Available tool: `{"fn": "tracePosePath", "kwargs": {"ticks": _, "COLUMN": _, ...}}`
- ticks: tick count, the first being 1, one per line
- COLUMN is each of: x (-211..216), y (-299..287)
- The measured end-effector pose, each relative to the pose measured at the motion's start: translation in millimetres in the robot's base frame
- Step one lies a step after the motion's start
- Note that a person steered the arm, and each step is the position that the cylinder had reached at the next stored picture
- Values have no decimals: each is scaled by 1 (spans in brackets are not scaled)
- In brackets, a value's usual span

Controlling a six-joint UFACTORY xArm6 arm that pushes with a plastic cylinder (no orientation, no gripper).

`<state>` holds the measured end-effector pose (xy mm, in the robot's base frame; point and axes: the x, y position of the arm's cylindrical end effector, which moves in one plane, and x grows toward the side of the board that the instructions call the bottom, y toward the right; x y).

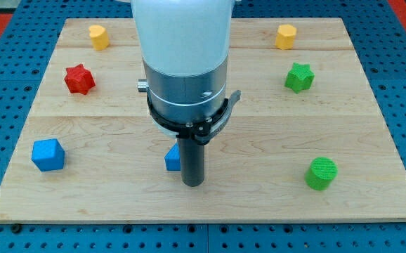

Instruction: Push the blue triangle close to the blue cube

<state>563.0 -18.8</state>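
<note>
Red star, green star, green cylinder, two yellow blocks, wooden board.

The board looks like pale, smooth wood. The arm housing looks like glossy white plastic above a brushed metal ring.

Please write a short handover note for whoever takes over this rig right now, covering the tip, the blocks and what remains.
Tip: my tip is down on the board, just to the view's right of the blue triangle, which the rod partly hides; contact cannot be confirmed.
Job's things: the blue cube sits near the board's left edge, level with the triangle, with a clear gap of bare wood between them.
Done: the tip is on the correct side for a leftward push.
Left: push the triangle toward the view's left until it is close to the cube.
</note>
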Motion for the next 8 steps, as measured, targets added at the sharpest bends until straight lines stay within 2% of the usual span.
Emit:
{"fn": "tracePosePath", "kwargs": {"ticks": 2, "x": 15, "y": 4}}
{"fn": "tracePosePath", "kwargs": {"ticks": 4, "x": -20, "y": 14}}
{"fn": "tracePosePath", "kwargs": {"ticks": 7, "x": -24, "y": 9}}
{"fn": "tracePosePath", "kwargs": {"ticks": 8, "x": -24, "y": -10}}
